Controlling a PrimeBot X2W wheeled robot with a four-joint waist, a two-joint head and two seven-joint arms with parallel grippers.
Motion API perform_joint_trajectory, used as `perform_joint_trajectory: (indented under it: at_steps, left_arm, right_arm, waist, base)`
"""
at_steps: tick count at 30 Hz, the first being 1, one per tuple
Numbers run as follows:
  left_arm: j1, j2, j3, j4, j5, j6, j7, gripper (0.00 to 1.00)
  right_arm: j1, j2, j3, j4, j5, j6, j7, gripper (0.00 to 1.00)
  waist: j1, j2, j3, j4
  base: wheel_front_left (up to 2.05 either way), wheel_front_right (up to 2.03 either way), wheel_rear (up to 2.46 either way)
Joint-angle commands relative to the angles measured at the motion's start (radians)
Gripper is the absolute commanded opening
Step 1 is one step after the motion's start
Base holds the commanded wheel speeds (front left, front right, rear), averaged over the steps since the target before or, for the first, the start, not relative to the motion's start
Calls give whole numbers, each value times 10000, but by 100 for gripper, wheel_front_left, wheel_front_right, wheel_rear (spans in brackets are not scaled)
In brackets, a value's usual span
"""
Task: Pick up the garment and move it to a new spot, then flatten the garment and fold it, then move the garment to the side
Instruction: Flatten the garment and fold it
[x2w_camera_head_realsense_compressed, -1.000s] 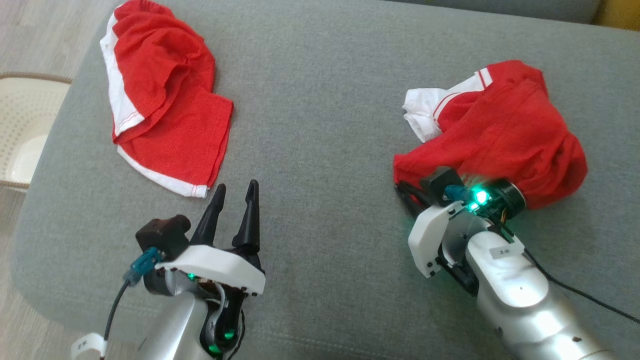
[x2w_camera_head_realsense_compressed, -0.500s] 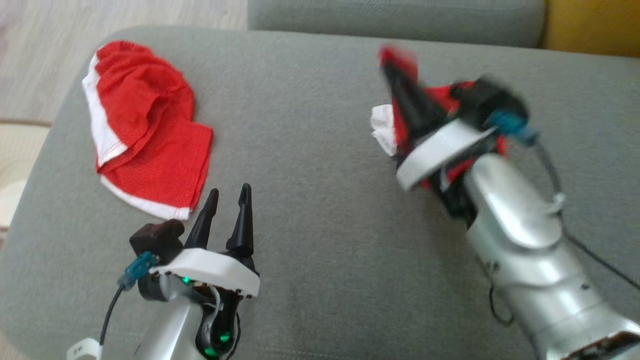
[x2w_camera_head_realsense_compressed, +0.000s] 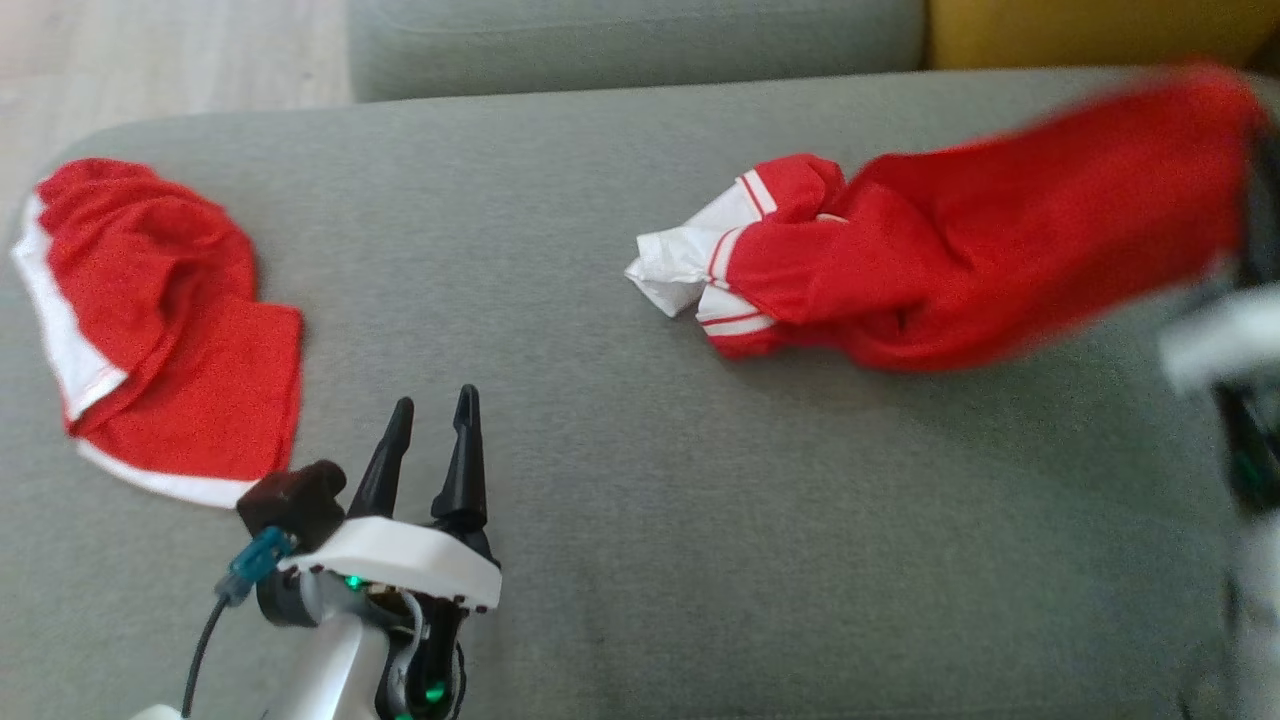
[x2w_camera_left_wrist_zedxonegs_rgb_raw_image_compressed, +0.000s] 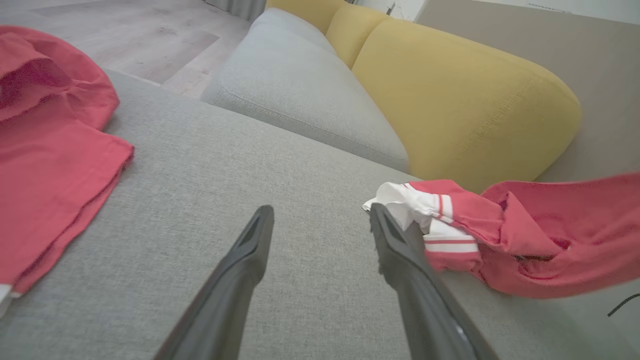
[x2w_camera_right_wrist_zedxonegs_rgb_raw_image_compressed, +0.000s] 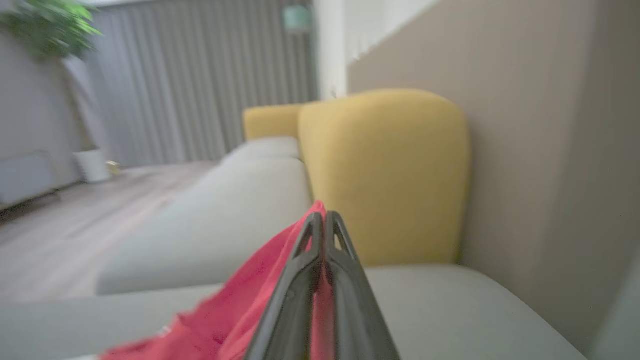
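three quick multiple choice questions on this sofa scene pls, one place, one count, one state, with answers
1. Where on the grey cushion is the striped-trim garment?
A) far left
B) right side, one end pinched by the right gripper
C) hanging off the front edge
2. How many red garments touch it?
A) one
B) two
C) three
3. The left gripper is:
A) open, empty
B) shut on cloth
C) shut, empty
Answers: 1 B, red cloth sits in its shut jaws; 2 B, the white-hemmed garment lies at the left too; 3 A, its jaws stand apart over bare cushion.
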Motion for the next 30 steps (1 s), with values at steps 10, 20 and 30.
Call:
perform_joint_trajectory:
  at_steps: [10,20,30]
  left_arm:
    - [-830,45,375,-161,254,-170,-124,100]
    - [-855,45,556,-319,271,-251,-124,100]
    - [-322,45,449,-636,307,-225,-124,100]
  right_arm:
    - [753,1042,-2251,-242,-1474,-9,568,100]
    - [1438,1181,539,-1412,-549,-9,-838,100]
    - [3277,1227,2517,-1428,163,-9,-1755,100]
  waist:
    - [0,0,501,-837]
    - [0,0,179,-799]
    - [0,0,-238,-329]
  base:
    - [0,0,0]
    - [0,0,0]
    - [0,0,0]
